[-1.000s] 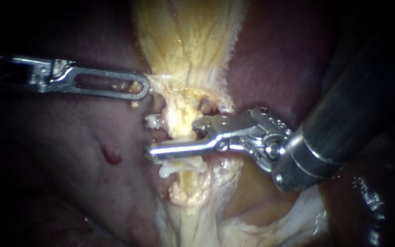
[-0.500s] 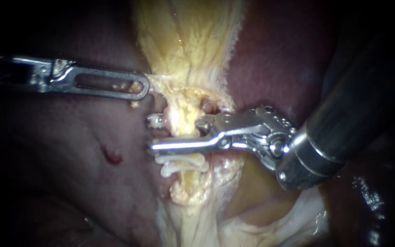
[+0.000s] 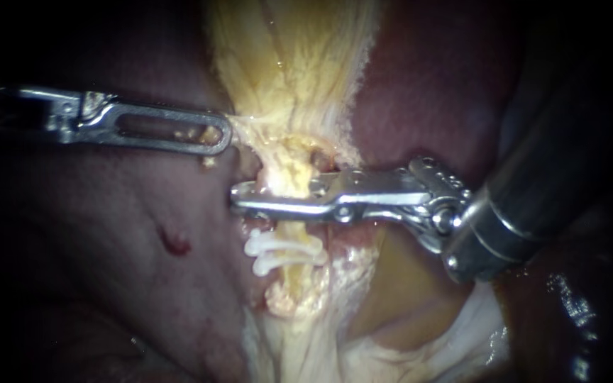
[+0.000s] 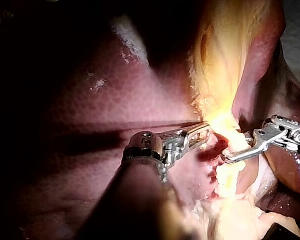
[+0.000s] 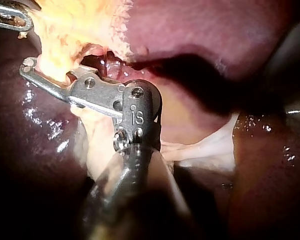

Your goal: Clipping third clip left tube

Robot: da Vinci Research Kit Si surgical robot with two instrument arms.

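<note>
Closure: right instrument (image 3: 238,201), previously open, now clamps the tube (image 3: 279,177) just above two clips (image 3: 278,252), probably seating the third; left instrument (image 3: 220,136) pinches tissue (image 3: 244,125).

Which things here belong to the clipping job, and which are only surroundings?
Job: right instrument, jaws shut on the tube; two white clips on the tube below them; left instrument, at tissue beside it.
Surroundings: liver; yellowish tissue above.
</note>
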